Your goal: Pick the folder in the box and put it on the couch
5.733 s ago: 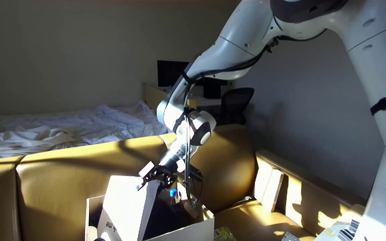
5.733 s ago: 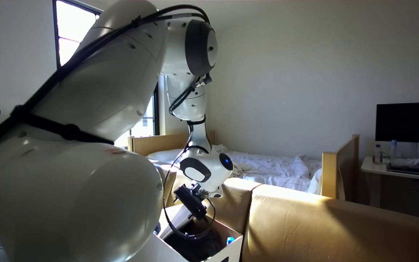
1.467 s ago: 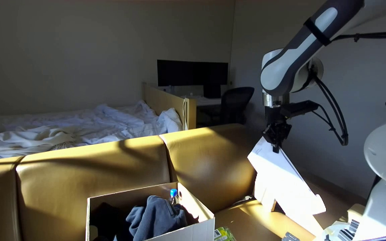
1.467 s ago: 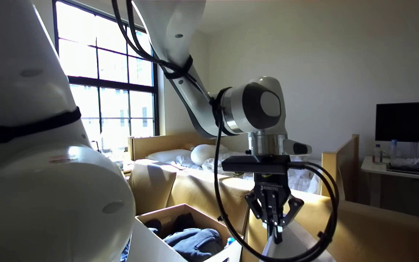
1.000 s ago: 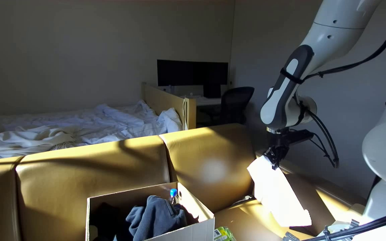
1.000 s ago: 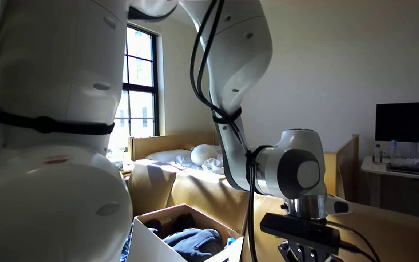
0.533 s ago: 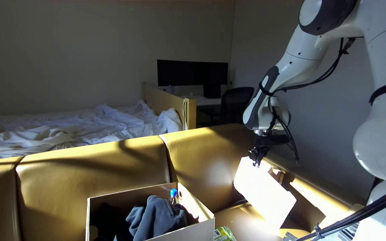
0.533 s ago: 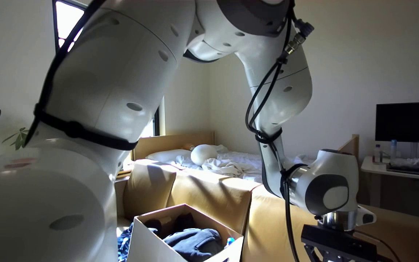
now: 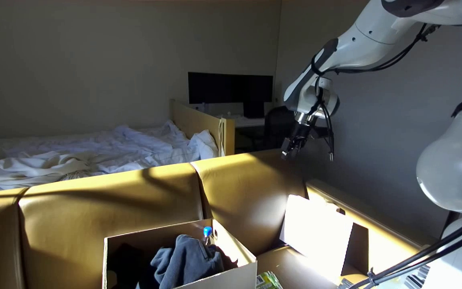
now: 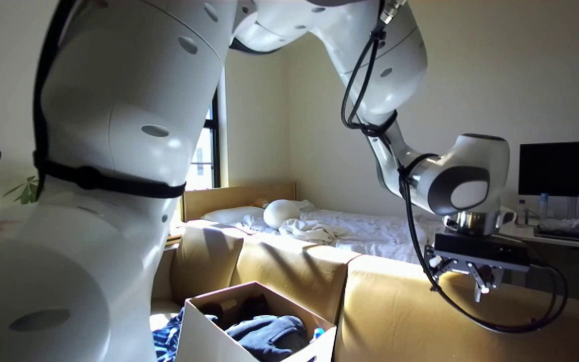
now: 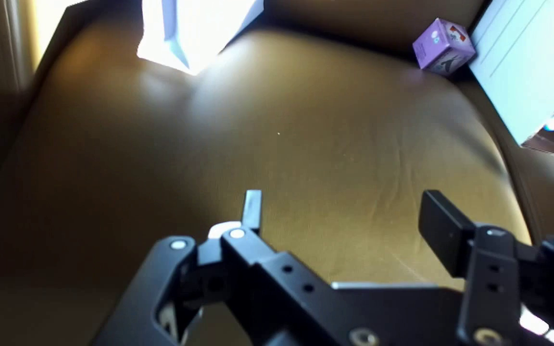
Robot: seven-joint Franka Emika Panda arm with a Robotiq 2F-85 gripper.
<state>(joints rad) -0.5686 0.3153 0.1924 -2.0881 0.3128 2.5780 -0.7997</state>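
The white folder (image 9: 319, 233) leans upright and tilted on the right end of the mustard-yellow couch (image 9: 110, 212), near the backrest and armrest. A bright white piece, probably the folder (image 11: 205, 24), shows at the top of the wrist view. The cardboard box (image 9: 233, 277) stands on the couch to the left, also in an exterior view (image 10: 204, 332). My gripper (image 9: 288, 154) is above and behind the folder, apart from it, near the top of the backrest. In the wrist view my gripper (image 11: 342, 211) is open with nothing between its fingers.
The box holds a dark blue cloth bundle (image 9: 187, 259) and a blue-capped bottle (image 9: 207, 231). A small purple box (image 11: 443, 47) lies by the cardboard box. A green packet (image 9: 268, 280) lies beside it. The bed (image 9: 114, 144) is behind the couch; cables hang from the arm.
The folder, earlier in the box and held by my gripper, was carried right and lowered onto the couch. My gripper has let go and risen away; the folder stays leaning.
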